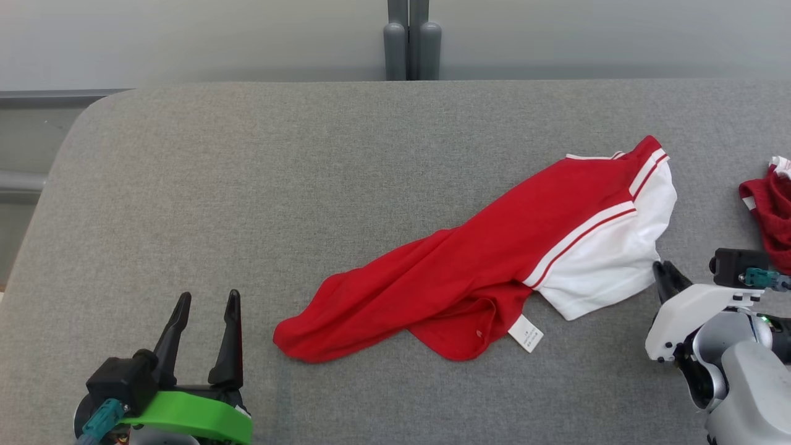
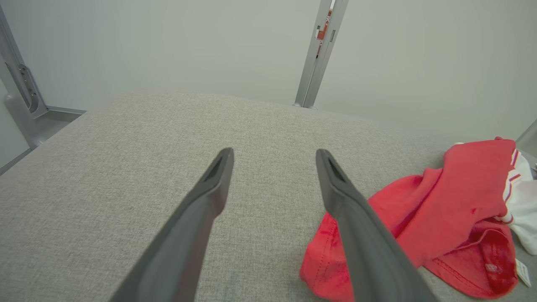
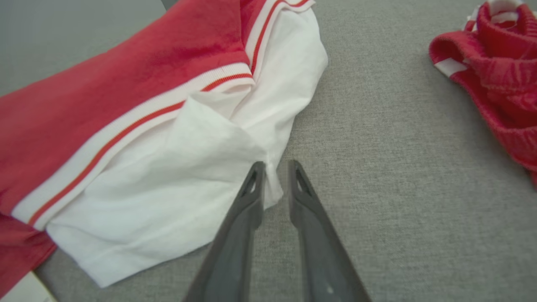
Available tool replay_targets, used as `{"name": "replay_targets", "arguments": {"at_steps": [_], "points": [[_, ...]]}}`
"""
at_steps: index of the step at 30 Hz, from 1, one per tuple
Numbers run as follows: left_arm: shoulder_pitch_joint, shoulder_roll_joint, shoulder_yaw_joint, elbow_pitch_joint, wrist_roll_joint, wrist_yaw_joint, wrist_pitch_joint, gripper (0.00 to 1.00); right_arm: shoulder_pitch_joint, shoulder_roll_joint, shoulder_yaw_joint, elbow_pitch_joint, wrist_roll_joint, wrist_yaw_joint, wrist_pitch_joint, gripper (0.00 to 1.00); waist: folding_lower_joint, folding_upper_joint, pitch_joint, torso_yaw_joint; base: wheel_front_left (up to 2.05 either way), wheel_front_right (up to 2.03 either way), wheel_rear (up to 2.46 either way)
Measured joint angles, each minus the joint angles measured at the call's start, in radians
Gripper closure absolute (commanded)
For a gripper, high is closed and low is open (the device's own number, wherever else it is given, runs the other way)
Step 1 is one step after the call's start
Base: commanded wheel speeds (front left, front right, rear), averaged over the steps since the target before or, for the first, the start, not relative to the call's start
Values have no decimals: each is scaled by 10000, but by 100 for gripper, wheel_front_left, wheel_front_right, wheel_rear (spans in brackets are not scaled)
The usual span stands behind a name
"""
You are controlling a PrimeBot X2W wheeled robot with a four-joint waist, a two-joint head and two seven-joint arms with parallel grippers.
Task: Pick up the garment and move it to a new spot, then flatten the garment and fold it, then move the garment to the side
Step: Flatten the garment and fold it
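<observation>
The garment [image 1: 482, 266], a red shirt with a white sleeve and red-striped trim, lies crumpled across the middle right of the grey padded table [image 1: 247, 185]. My right gripper [image 1: 664, 267] is at the sleeve's right edge. In the right wrist view its fingers [image 3: 277, 165] stand close together with a fold of the white sleeve [image 3: 147, 126] between the tips, not yet pinched. My left gripper [image 1: 208, 295] is open at the lower left, well clear of the red hem. From the left wrist, the open fingers [image 2: 275, 153] point over bare cloth, with the garment [image 2: 453, 209] to their right.
A second red-and-white garment [image 1: 769, 204] lies bunched at the table's right edge, to the right of my right gripper [image 3: 495, 71]. A grey post [image 1: 411, 43] stands behind the table's far edge. The table's rounded corner is at the far left.
</observation>
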Motion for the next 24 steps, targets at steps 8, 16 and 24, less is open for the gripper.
{"name": "replay_targets", "arguments": {"at_steps": [8,16,24], "points": [[-12,-86,136,171,52,-134,0,0,-9,128,-54,-351,445,2,-17,100,0,0,41,-122,0,0,0],[12,-169,299,364,90,-221,-2,0,1001,-171,132,-2692,3181,0,1325,100,0,0,-8,-555,0,0,0],[62,-201,451,407,176,-247,-2,0,2727,-777,-441,-5160,5423,0,3352,100,0,0,-51,-1022,0,0,0]]}}
